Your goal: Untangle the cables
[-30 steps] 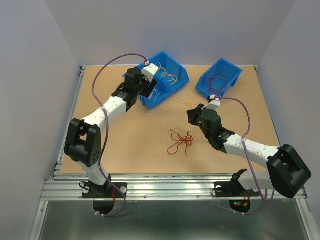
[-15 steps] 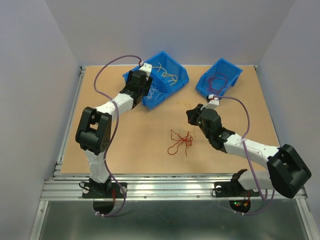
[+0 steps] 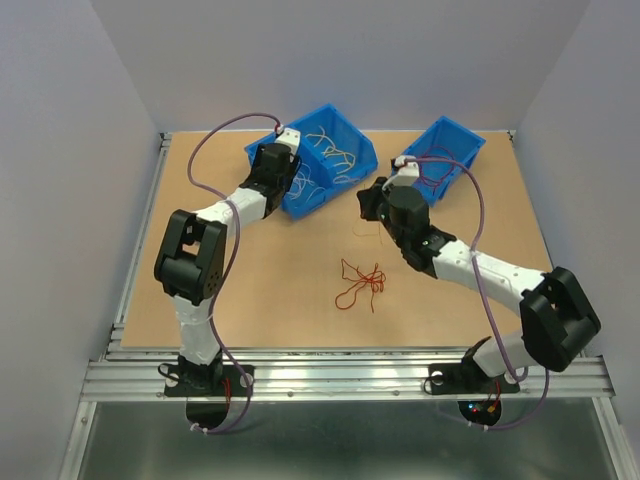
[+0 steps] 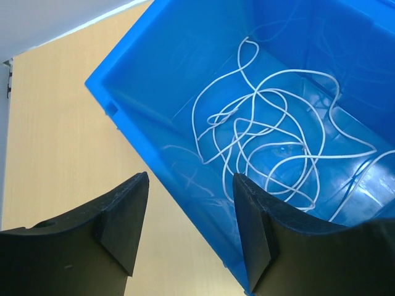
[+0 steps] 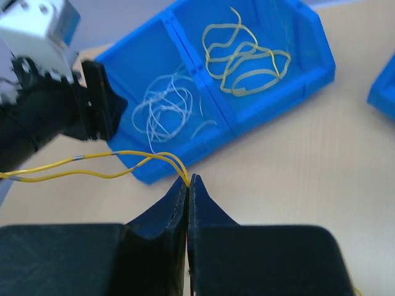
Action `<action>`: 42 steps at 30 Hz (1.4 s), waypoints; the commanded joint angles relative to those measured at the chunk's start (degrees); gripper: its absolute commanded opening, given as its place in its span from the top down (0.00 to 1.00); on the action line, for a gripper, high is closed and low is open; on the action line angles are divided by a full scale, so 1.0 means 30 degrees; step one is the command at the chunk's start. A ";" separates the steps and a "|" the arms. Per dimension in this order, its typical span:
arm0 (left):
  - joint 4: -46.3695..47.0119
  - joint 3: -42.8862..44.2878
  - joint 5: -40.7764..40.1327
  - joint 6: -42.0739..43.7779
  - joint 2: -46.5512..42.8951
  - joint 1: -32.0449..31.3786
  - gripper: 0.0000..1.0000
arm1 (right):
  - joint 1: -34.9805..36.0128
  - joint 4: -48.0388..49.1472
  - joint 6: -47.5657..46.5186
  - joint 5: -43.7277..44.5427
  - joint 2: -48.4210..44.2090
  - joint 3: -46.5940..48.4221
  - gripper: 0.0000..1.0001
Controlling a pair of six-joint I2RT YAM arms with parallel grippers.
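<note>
Pale grey walls box in a plywood table point(image 3: 260, 280), and we join with the sorting well along: the big blue bin point(image 3: 366, 140) at the back has white wires point(image 4: 271, 142) in one compartment and yellow loops point(image 5: 244, 55) in the next, the smaller blue bin point(image 3: 468, 158) to its right holds red wires point(image 3: 432, 160), and a red tangle point(image 3: 360, 283) lies on the bare wood between the arms. The right gripper point(image 5: 187, 179) has its jaws pressed together on a yellow wire point(image 5: 92, 166), pinched right at the tips, with both strands trailing off to the side in front of the other arm's black wrist. The left gripper point(image 4: 190, 191) hangs over the near wall of the white compartment, jaws apart, with nothing in them. We judge the job now is to bring this yellow strand to its own kind. We want it carried high so the loose ends clear the rim, swung wide so they do not catch on the left wrist, and let go only once the pinch is over the yellow compartment, past the divider. With a grip this far out on the tips, a slow move looks safest to us.
</note>
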 commanded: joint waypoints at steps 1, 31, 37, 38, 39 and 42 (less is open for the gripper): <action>0.0817 -0.0928 0.0125 0.0011 -0.1945 0.0557 0.33 | -0.0076 0.1385 -0.1758 0.1483 0.2080 0.3900 0.99; 0.3923 -0.4769 0.2002 0.0041 -0.6431 0.0616 0.18 | -0.3328 -0.0223 0.0674 0.1138 1.4484 1.9555 0.22; 0.4567 -0.5325 0.2205 -0.0047 -0.7075 0.0615 0.18 | -0.3328 -0.1863 0.0232 0.1661 0.9271 1.4022 0.22; 0.4684 -0.5558 0.2352 -0.0076 -0.7366 0.0615 0.18 | -0.3328 -0.1981 0.0291 0.1807 0.8596 1.3200 0.22; 0.4801 -0.5764 0.2556 -0.0018 -0.7543 0.0615 0.18 | -0.3328 -0.2388 0.0523 0.1838 0.7197 1.1568 0.21; 0.5445 -0.6642 0.3727 0.0390 -0.8421 0.0586 0.18 | -0.3328 -0.3733 0.1139 0.1166 0.5373 0.9420 0.13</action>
